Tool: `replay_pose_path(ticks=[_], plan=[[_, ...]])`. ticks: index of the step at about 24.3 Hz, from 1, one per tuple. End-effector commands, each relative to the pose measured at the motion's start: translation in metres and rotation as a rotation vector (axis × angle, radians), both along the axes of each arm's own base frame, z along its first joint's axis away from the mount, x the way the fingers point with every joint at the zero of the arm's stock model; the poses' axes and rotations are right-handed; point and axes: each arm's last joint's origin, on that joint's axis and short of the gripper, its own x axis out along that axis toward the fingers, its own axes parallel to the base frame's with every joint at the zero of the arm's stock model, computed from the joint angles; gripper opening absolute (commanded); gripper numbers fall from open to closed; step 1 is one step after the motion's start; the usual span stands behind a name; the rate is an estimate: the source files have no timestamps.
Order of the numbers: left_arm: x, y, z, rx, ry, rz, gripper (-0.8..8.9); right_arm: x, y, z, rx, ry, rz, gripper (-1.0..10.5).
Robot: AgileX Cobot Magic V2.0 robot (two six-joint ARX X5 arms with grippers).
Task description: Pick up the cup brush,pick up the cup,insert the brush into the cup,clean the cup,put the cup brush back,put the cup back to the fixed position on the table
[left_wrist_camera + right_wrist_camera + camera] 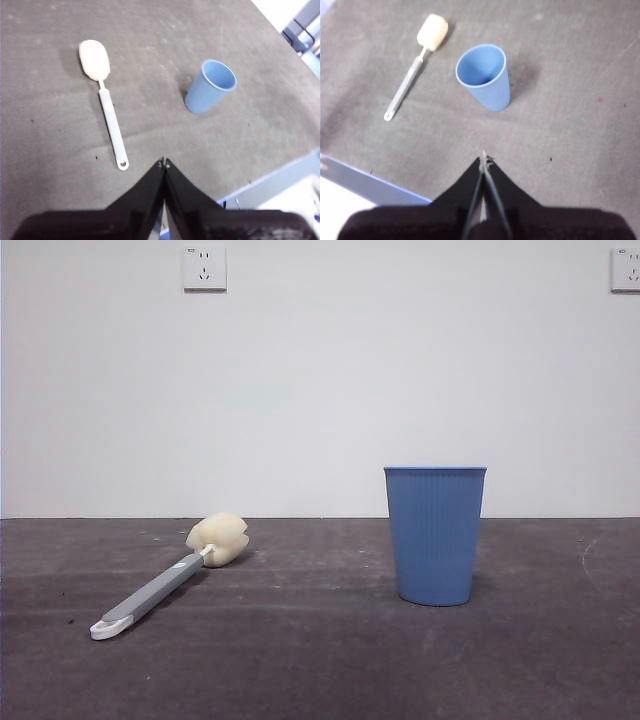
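Nearest you in the front view is the white loop at the end of the brush, lying flat on the table in the lower left of the frame. Its grey handle runs up and away to the cream sponge head near the frame's middle left. The cup stands upright, mouth up and empty, right of centre and well apart from the brush.

Both arms wait above the table. The left pincer is pressed together, holding nothing, with the brush's loop just left of its tips in its own view. The right pincer is likewise pressed together and empty, with the cup ahead of it.

Expect the brush to be light, with a stiff, slim handle. Take it across the grey mid-handle, not the sponge, which will likely squash and let it swing. You will need to spread the jaws first and come down low, since the handle lies flat on the table.

The cup looks like thin, light plastic that may flex or tip. Its ribs should help grip. Pinch one wall at the rim, or close gently around the body.
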Motion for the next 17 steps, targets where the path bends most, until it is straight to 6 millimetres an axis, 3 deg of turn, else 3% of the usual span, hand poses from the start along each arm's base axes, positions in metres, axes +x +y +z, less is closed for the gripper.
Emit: replay_pose_path(ticks=[1, 9, 10, 12, 13, 14, 17], plan=[[-0.0011, -0.0007, -0.0035, 0.029, 0.026, -0.035, -0.06, 0.005, 0.0008, 0.0015, -0.011, 0.031, 0.017, -0.1], [0.0012, -0.0017, -0.0049, 0.034, 0.047, -0.053, 0.26, 0.0129, 0.0036, -0.0037, 0.021, 0.119, 0.095, 0.1], [0.002, -0.0017, -0.0048, 0.03, 0.053, -0.049, 1.29, 0.0132, 0.0035, -0.0035, 0.019, 0.116, 0.094, 0.6], [0.0033, -0.0019, -0.0048, 0.025, 0.058, -0.046, 4.8, 0.0135, 0.0036, -0.0033, 0.02, 0.112, 0.094, 3.4], [0.0036, -0.002, -0.0048, 0.024, 0.06, -0.048, 5.69, 0.0135, 0.0036, -0.0032, 0.02, 0.112, 0.094, 4.9], [0.0036, -0.0023, -0.0049, 0.023, 0.06, -0.054, 5.7, 0.0136, 0.0036, -0.0032, 0.02, 0.111, 0.094, 5.9], [0.0066, -0.0033, -0.0049, 0.024, 0.065, -0.065, 5.7, 0.0137, 0.0036, -0.0031, 0.021, 0.11, 0.094, 6.0]])
